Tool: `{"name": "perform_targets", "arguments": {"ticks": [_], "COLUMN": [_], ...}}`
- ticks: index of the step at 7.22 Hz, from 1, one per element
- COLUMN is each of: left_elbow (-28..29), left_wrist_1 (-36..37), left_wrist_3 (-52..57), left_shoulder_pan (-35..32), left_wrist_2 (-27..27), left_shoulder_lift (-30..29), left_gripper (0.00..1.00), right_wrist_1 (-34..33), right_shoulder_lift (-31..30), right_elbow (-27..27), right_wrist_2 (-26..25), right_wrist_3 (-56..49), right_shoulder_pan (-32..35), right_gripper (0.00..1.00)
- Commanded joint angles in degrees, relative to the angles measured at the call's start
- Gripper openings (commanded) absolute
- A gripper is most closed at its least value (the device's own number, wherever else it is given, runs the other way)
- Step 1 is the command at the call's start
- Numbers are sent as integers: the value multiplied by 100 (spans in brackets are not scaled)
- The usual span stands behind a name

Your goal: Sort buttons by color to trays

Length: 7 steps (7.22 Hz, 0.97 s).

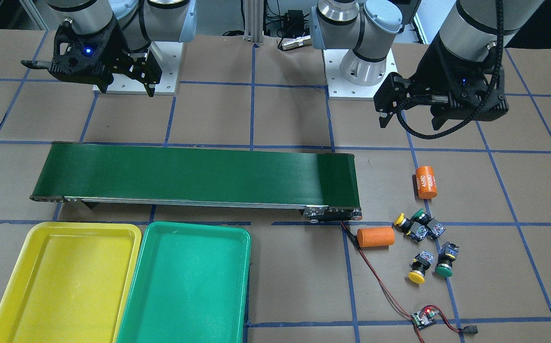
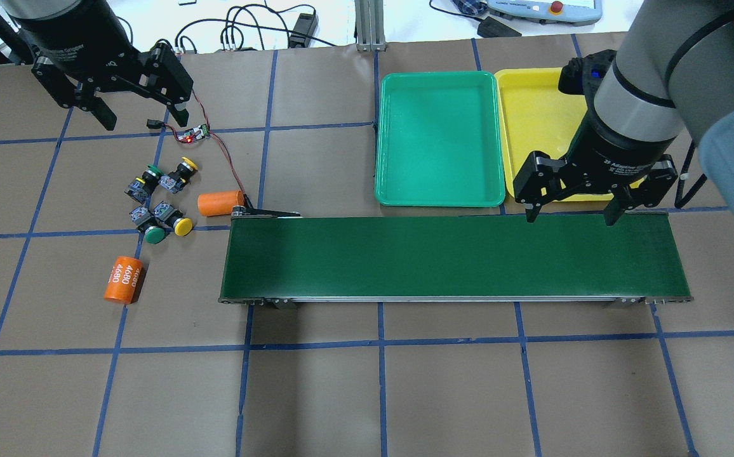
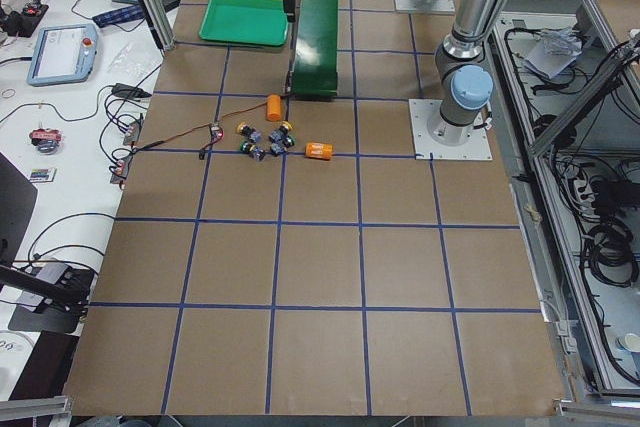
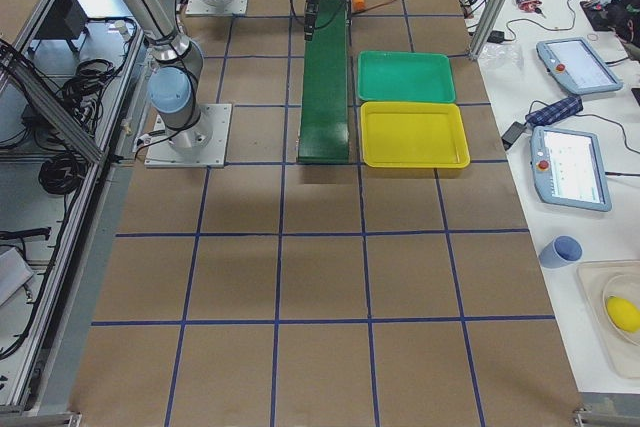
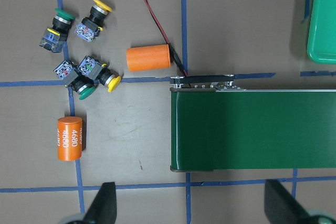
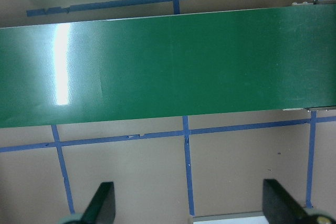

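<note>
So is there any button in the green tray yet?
No, the green tray holds nothing; all four buttons lie on the table beside the conveyor belt's end.

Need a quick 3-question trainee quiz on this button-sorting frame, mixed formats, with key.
1. True or false: the yellow tray and the green tray hold no buttons.
2. How many buttons lie on the table off the conveyor belt's end? A) two B) four C) six
3. Fill in: the left gripper and the right gripper are both ___, holding nothing.
Key: 1 true; 2 B; 3 open.
</note>
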Motion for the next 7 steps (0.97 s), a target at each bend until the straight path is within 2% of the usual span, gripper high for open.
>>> {"name": "perform_targets", "arguments": {"ticks": [1, 5, 7], "left_elbow": [6, -46, -73], "left_wrist_1": [27, 36, 71], "left_wrist_3": [9, 27, 61], "left_shoulder_pan": [33, 68, 77], "left_wrist_2": [-10, -27, -19], "left_shoulder_lift": [-9, -36, -271], "left_gripper": [100, 100, 100], "right_wrist_1": [0, 0, 0], "right_shoulder_lift": [0, -9, 0], "right_elbow": [0, 0, 0], "right_wrist_2": [3, 3, 3], "right_wrist_3": [2, 2, 2], "right_shoulder_pan": [0, 0, 0], "right_gripper": [100, 100, 100]}}
